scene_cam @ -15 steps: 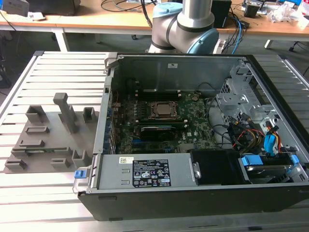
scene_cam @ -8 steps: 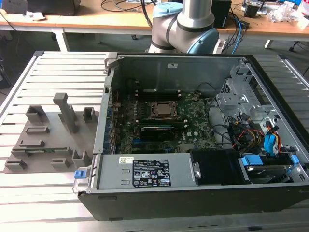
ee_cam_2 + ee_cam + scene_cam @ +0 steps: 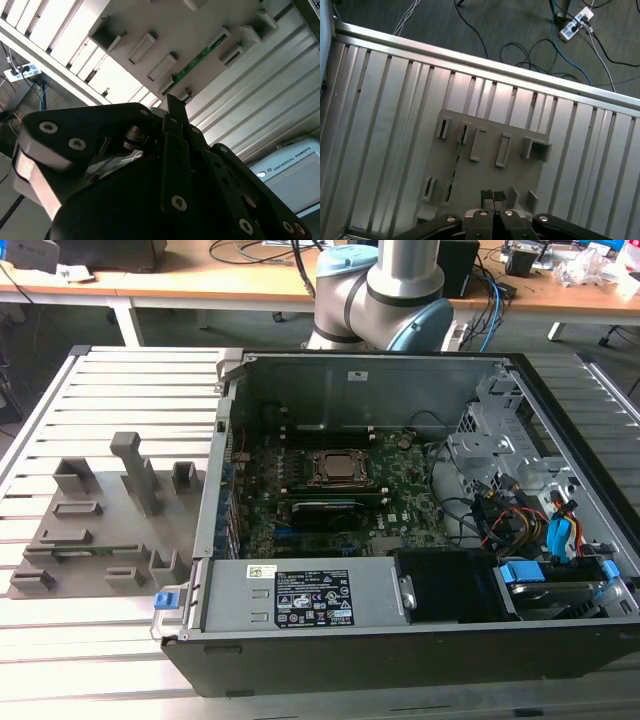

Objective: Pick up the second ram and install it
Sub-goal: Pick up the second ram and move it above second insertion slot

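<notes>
The second ram (image 3: 454, 167) is a thin green stick standing on edge in a slot of the grey holder plate (image 3: 485, 175), seen from above in the first wrist view. In the second wrist view the ram (image 3: 197, 60) shows as a green strip between the holder blocks. In the exterior view it (image 3: 85, 554) sits low on the plate, to the left of the computer case. My gripper (image 3: 493, 196) hangs well above the plate, a little to one side of the ram, its two fingertips together with nothing between them. The gripper (image 3: 172, 102) is dark and points at the plate.
The open computer case (image 3: 400, 640) lies on the slatted metal table (image 3: 120, 380), with the green motherboard (image 3: 400, 510) and CPU socket (image 3: 335, 468) inside. Grey holder blocks (image 3: 135, 470) rise from the plate. Cables and a power strip (image 3: 575, 22) lie on the floor beyond the table edge.
</notes>
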Tool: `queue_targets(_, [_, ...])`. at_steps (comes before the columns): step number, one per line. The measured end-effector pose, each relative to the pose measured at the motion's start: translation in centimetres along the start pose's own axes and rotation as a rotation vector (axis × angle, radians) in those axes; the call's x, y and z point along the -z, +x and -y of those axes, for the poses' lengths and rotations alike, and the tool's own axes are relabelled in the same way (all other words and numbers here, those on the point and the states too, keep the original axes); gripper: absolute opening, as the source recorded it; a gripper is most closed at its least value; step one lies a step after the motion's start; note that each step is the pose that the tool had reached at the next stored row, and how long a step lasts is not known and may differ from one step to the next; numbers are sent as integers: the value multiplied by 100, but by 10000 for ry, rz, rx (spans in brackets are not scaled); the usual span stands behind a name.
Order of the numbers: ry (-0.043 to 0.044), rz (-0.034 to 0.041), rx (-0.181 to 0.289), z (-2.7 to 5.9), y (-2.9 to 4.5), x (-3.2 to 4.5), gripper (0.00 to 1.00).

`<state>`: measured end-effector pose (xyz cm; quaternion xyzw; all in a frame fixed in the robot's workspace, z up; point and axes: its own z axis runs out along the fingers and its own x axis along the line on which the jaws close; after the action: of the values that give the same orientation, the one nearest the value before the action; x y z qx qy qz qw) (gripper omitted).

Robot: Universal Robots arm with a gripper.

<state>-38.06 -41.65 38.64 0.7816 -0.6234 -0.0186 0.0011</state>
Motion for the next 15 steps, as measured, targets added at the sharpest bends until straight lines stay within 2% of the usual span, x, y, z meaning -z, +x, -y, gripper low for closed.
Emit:
queue_targets(2, [17, 15, -611, 0, 1, -8, 11])
queue_targets(4, [44, 38, -1517, 1, 1, -14, 11])
queue_targets(7, [69, 62, -2493, 1, 0, -14, 11])
queue_targets(11, [87, 78, -3147, 1, 1, -14, 11])
queue_targets(15, [88, 80, -3197, 0, 1, -14, 11])
